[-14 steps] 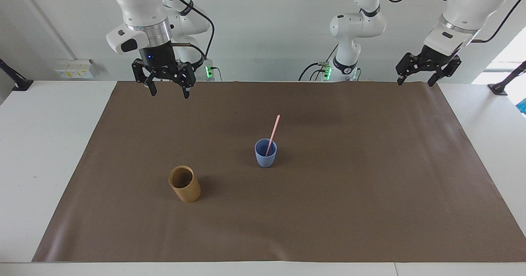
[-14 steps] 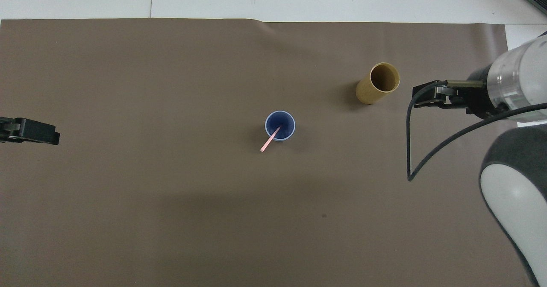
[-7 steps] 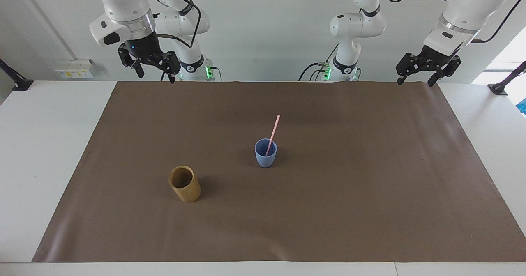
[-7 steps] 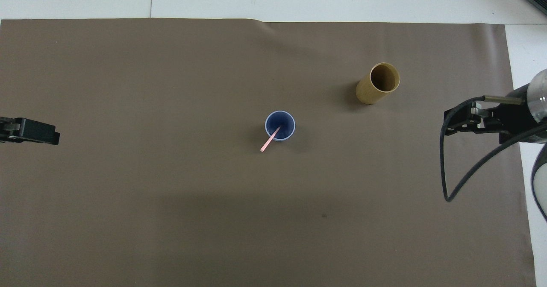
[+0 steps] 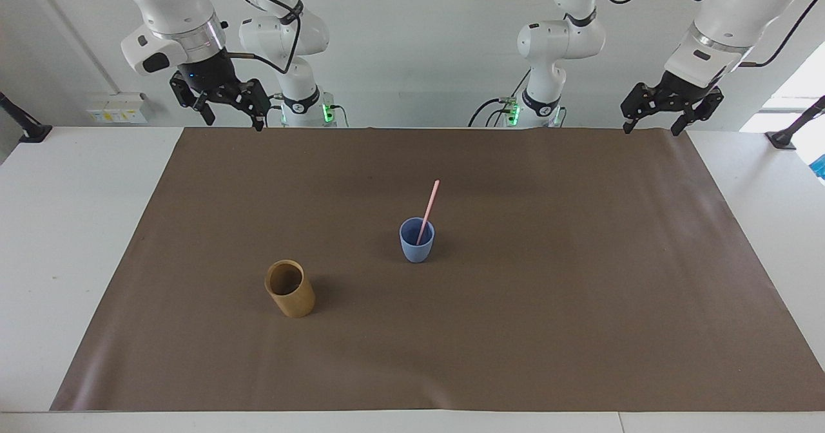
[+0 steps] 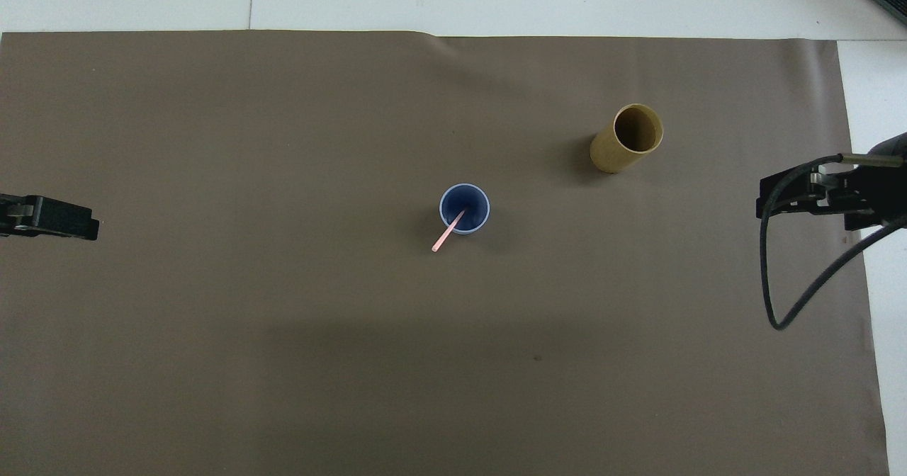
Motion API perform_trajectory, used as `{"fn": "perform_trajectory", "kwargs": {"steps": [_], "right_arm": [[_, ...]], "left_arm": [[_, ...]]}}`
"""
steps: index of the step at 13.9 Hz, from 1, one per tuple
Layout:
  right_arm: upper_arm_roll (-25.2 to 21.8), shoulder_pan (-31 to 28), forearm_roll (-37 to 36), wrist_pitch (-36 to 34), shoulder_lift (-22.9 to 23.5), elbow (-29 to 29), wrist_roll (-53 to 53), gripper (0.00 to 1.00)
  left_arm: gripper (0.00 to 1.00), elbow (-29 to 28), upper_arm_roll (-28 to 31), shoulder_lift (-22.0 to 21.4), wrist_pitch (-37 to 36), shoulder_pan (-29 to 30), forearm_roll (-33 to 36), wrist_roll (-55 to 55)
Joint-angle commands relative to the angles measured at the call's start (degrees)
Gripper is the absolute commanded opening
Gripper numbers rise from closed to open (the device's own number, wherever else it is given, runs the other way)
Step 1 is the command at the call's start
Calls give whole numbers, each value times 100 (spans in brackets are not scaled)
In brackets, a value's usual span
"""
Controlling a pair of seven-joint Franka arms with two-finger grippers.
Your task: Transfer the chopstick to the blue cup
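A light-blue cup [image 5: 417,240] [image 6: 465,209] stands upright near the middle of the brown mat. One pale pink chopstick [image 5: 428,211] [image 6: 447,231] leans in it, its top tilted toward the robots. My right gripper [image 5: 231,116] [image 6: 769,203] hangs open and empty over the mat's edge at the right arm's end. High over the mat's edge at the left arm's end, my left gripper [image 5: 650,125] [image 6: 88,227] waits, open and empty.
A tan-brown cylindrical cup [image 5: 289,288] [image 6: 627,138] stands on the mat [image 5: 580,291], farther from the robots than the blue cup and toward the right arm's end. White tabletop [image 5: 64,227] borders the mat.
The right arm has drawn back toward its own end of the table and the mat's edge. Left arm, cups and chopstick are unmoved.
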Motion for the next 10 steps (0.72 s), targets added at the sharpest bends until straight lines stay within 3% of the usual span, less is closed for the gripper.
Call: {"fn": "perform_trajectory", "kwargs": {"steps": [1,10], "right_arm": [[56,-100,135,157,-12,-32,-153,100],[56,-56,65,491,5,-50,-268,100]], "left_arm": [[100,36,4,-20,-109,20,16,47],[100,36,4,-20,-109,20,16,47]]}}
